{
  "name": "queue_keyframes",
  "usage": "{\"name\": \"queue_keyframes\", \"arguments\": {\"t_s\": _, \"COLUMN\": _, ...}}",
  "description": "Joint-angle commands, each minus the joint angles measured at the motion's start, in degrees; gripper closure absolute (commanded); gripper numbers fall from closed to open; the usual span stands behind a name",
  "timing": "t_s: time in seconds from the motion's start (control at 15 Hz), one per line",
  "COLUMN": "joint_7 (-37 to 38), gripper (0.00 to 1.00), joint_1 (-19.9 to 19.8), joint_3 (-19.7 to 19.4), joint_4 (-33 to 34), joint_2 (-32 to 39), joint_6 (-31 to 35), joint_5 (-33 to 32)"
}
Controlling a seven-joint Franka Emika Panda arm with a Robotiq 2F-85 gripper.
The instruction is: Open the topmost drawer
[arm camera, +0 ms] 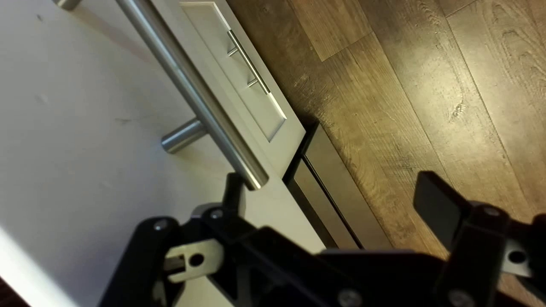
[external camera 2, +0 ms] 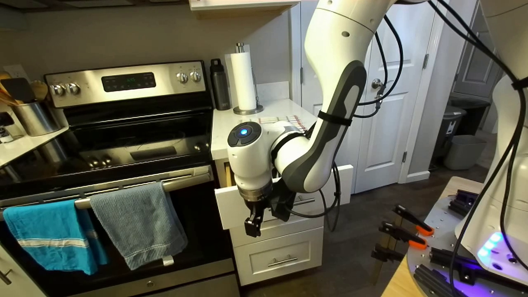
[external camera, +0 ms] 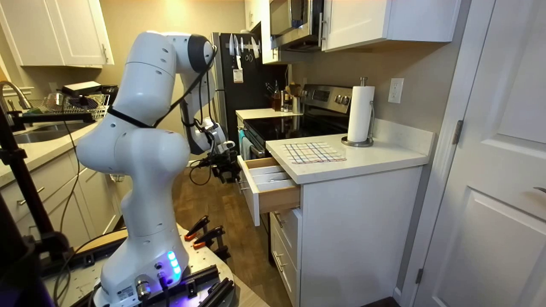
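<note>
1. Standing in the left half of an exterior view is a glossy white, many-jointed robot arm (external camera: 153,147), blue lights (external camera: 174,265) glowing low on it.
2. Right of its column, the black two-fingered gripper (arm camera: 332,189) hangs with jaws wide apart. In the wrist view one dark finger (arm camera: 232,194) is just beside the end of a round silver metal bar handle (arm camera: 193,89), touching or not I cannot tell; the opposite finger (arm camera: 437,204) shows against brown wood-plank floor (arm camera: 384,106).
3. Next, near the gripper, is the topmost drawer (external camera: 279,200), shallow and wide, with light tan wooden box sides and a flat white front panel (external camera: 252,194) bearing that handle. In both exterior views it stands out from beneath a white slab countertop (external camera: 367,157); a white compartmented insert (external camera: 277,186) lies inside.
4. Below it, deeper white drawer fronts (external camera: 290,232) sit farther back.
5. Farther right, the countertop carries a flat white cloth (external camera: 313,152) with coloured check lines and an upright white paper towel roll (external camera: 360,114).
6. At the far right is a white panelled door (external camera: 507,170).
</note>
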Motion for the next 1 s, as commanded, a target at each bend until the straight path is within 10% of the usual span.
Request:
{"name": "queue_keyframes", "arguments": {"t_s": 0.0, "joint_7": -1.2, "gripper": 0.00, "joint_1": -1.4, "joint_3": 2.3, "joint_4": -1.1, "joint_2": 1.4, "joint_6": 4.8, "joint_5": 3.2}}
{"name": "queue_keyframes", "arguments": {"t_s": 0.93, "joint_7": 0.2, "gripper": 0.00, "joint_1": 0.4, "joint_3": -0.6, "joint_4": 0.3, "joint_2": 0.0, "joint_6": -0.5, "joint_5": -0.2}}
